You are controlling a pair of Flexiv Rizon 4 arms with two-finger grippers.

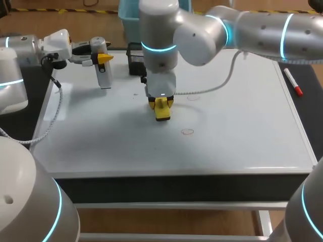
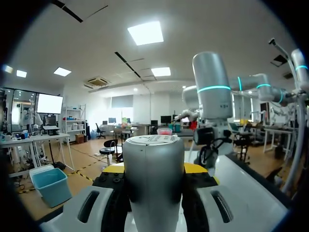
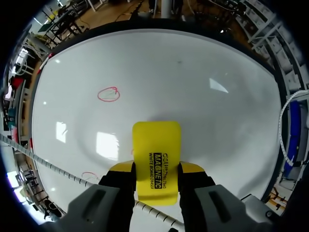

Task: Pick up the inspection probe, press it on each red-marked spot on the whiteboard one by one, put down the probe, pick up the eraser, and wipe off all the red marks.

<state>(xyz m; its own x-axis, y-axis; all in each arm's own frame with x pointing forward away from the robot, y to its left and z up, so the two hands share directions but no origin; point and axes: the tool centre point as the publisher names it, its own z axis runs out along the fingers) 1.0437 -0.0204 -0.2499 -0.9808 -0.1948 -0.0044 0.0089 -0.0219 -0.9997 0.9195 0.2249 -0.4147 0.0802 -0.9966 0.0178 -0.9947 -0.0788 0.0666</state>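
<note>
Eraser [image 1: 162, 112] first: it's yellow and sits near the middle of the whiteboard [image 1: 227, 131], a little toward the far edge, pinched between the two fingers of my right gripper [image 1: 161, 104]. That arm comes in from the right and reaches across to the board's centre, pointing straight down. From the right wrist view the eraser juts out ahead of the fingertips, low over the white surface with its shadow close around it. I cannot tell whether it actually touches. Two red marks show on the whiteboard in the head view. The near mark [image 1: 187, 132] is a small ring in the middle, toward the front edge. The far mark [image 1: 193, 97] is fainter and lies nearer the far edge. Both are apart from the eraser. Over the whiteboard's far left corner my left gripper [image 1: 102, 58] is clamped on the probe [image 2: 154, 159] — a silver cylinder filling the gap between the fingers, upright, its lower end pointing down at the board. A red-capped pen [image 1: 292, 82] lies along the whiteboard's right edge, and a black holder [image 1: 135, 60] stands at its far edge.
</note>
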